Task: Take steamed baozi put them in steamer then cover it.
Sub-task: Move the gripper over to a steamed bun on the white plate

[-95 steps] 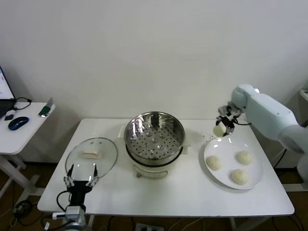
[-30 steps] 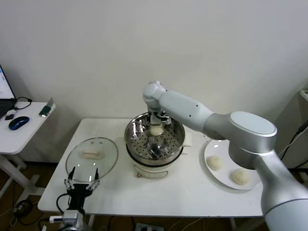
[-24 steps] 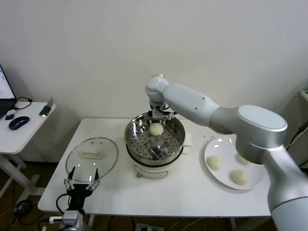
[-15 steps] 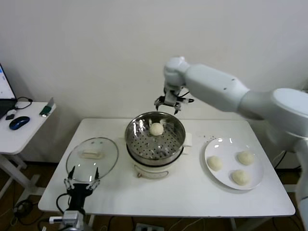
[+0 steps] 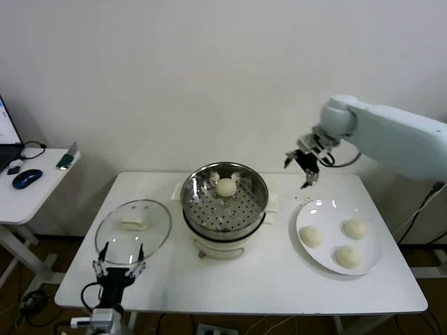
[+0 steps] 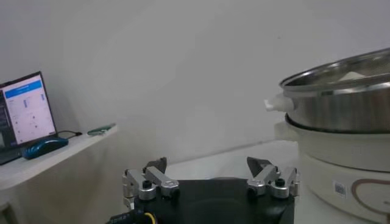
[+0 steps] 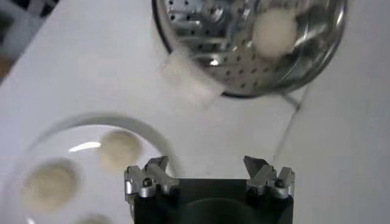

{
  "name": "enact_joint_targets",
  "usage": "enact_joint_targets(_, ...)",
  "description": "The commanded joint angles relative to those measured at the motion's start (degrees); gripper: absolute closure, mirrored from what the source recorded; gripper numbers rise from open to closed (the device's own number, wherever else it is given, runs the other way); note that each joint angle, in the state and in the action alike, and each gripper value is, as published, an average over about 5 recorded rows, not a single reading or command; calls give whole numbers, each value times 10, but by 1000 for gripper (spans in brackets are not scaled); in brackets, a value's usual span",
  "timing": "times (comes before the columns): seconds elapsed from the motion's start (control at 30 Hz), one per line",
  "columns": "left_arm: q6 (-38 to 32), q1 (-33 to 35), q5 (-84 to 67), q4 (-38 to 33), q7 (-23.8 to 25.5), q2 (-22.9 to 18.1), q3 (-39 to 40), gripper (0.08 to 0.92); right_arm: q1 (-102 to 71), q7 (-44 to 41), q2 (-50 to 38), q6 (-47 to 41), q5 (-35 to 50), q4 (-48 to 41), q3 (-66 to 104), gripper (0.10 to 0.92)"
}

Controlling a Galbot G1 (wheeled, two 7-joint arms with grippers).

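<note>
Here a white table (image 5: 244, 279) fronts a plain wall (image 5: 209, 70).

place: we take it for a lab or office test room | cues: bare white wall (image 5: 174, 70), plain white table (image 5: 265, 279), side desk (image 5: 28, 188) with mouse (image 5: 26, 178) and lit monitor (image 6: 24, 112)

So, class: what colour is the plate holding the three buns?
White plate, clearest in the head view.
</note>
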Motion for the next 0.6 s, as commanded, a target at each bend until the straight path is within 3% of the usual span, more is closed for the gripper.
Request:
enact_joint_targets(0.03,1,4,0,-4,-1,-1,-4,177,-128,17,-84,-88,10,12,37,203)
enact_joint_targets(0.6,1,14,2,0,-1,-4,-6,177,-252,28,-8,-76,-49,-81,146,203)
